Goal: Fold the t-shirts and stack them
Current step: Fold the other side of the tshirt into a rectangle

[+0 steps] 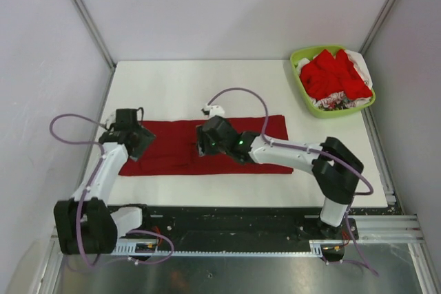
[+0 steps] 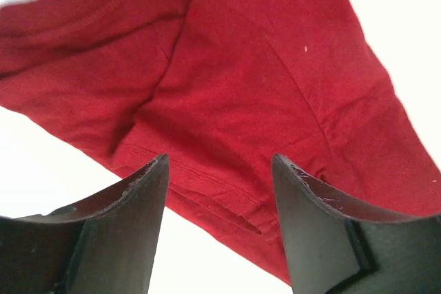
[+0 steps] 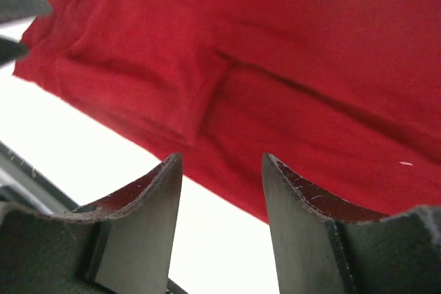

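Across the middle of the white worktop (image 1: 179, 87), a dark crimson t-shirt (image 1: 172, 151) lies flat as a long strip running left to right. Jaws of the left arm (image 1: 103, 170), parted and holding nothing, hang over its left end; those of the right arm (image 1: 289, 153), likewise parted and empty, hang over its middle. At the far right corner, brighter red t-shirts (image 1: 334, 77) with white and patterned cloth fill a lime-green basket (image 1: 303, 53).
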Available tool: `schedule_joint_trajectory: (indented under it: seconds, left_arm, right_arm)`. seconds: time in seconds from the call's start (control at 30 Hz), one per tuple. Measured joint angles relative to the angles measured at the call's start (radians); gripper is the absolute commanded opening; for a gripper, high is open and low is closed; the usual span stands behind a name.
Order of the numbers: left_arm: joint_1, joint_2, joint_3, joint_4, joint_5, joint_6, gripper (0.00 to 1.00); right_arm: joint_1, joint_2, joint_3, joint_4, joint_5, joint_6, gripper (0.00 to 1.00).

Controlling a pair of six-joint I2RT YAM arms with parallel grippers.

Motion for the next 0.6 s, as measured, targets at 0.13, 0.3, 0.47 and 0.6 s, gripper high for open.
schedule_joint_trajectory:
  seconds: [0.13, 0.3, 0.47, 0.6]
  left_arm:
    - [-0.101, 0.114, 0.010, 0.005, -0.040, -0.137, 0.64]
    - [-0.206, 0.208, 0.011, 0.005, -0.104, -0.369, 0.66]
    - [-0.225, 0.268, 0.011, 0.006, -0.143, -0.541, 0.72]
    - [-0.226, 0.297, 0.011, 0.006, -0.173, -0.629, 0.75]
  right_arm:
    - [-0.080, -0.097, -0.067, -0.032, 0.050, -0.021, 0.55]
    - [-0.204, -0.200, -0.206, -0.074, 0.071, -0.026, 0.55]
    - [-0.292, -0.274, -0.314, -0.104, 0.069, -0.037, 0.55]
    - [-0.340, -0.319, -0.360, -0.113, 0.059, -0.043, 0.55]
